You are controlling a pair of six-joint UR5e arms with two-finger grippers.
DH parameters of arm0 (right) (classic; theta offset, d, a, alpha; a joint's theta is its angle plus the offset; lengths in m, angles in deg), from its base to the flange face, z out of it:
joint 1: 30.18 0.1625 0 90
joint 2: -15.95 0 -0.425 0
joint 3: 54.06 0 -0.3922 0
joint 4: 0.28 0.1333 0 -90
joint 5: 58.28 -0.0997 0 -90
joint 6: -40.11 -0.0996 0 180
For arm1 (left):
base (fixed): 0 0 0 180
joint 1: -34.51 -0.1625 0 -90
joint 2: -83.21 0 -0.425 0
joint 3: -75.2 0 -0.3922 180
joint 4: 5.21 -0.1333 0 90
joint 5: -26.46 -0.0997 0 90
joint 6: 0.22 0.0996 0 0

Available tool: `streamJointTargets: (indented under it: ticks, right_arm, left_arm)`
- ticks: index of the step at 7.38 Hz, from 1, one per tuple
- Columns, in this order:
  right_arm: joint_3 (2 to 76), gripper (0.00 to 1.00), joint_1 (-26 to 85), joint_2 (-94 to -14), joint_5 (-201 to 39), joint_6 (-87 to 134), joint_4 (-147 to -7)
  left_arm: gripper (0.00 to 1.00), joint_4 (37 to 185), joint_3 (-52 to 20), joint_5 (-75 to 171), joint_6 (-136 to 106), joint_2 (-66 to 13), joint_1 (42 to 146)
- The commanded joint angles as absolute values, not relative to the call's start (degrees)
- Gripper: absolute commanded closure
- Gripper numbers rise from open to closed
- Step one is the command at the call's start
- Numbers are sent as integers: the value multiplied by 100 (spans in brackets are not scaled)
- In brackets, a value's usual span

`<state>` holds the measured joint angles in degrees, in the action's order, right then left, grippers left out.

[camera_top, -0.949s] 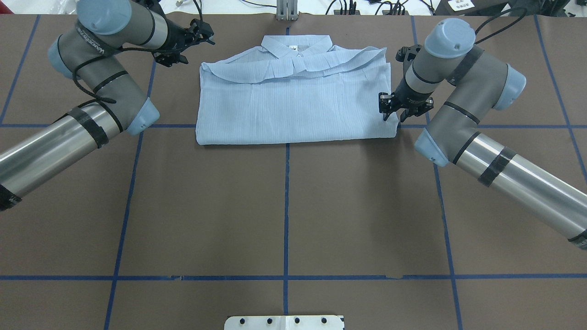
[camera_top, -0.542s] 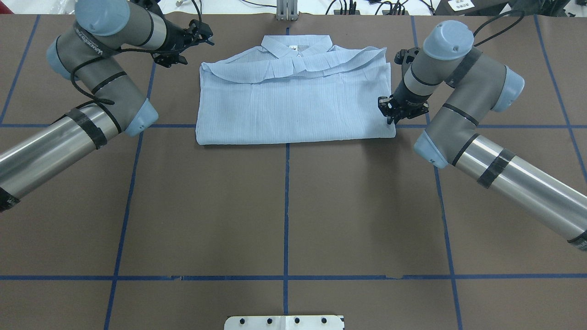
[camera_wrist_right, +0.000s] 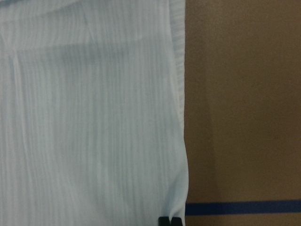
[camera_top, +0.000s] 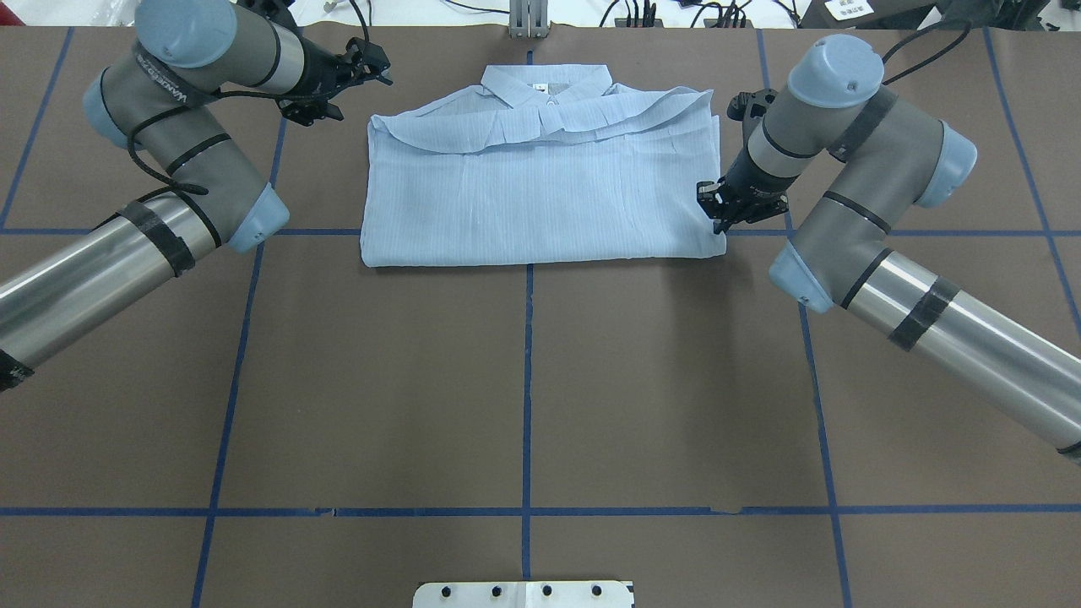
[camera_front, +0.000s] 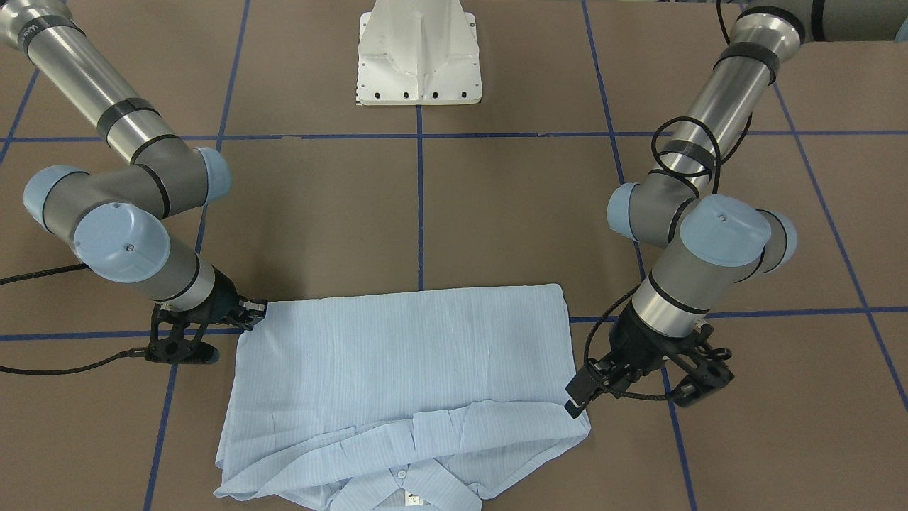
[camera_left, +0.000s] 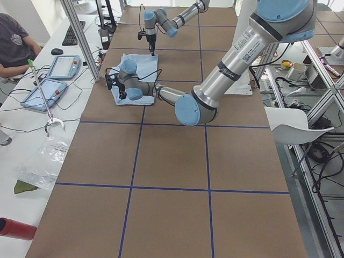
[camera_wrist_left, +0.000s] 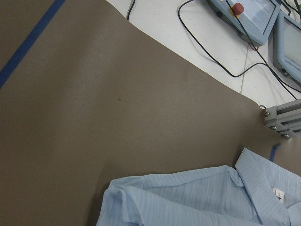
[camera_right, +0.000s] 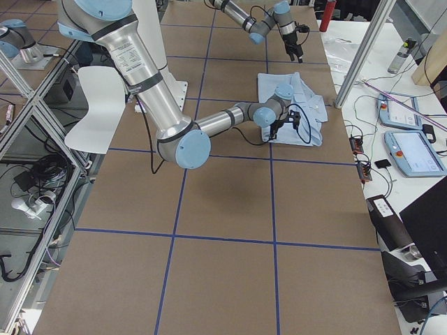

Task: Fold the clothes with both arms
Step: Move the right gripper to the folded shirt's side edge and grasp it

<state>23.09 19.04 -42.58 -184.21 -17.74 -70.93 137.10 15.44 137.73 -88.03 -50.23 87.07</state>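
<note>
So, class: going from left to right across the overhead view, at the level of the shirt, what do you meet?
left hand → shirt → right hand

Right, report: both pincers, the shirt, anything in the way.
Left pincer open, off the shirt by its collar-end corner. Right pincer shut on its side edge. Shirt folded, flat on table. Nothing in the way.
</note>
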Motion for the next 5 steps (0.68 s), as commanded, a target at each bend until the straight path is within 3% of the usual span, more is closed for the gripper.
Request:
streamJointTargets:
  ticks: [1, 5]
  right_arm:
    - [3377, 100, 1904, -4993, -18519, -1702, -7129]
    - [5084, 100, 1518, -6355, -18546, -1799, -7173]
  left_arm:
    - [0, 13717, 1465, 13773, -8802, -4943, 8707]
    - [0, 13664, 1131, 13764, -8811, -4732, 8707]
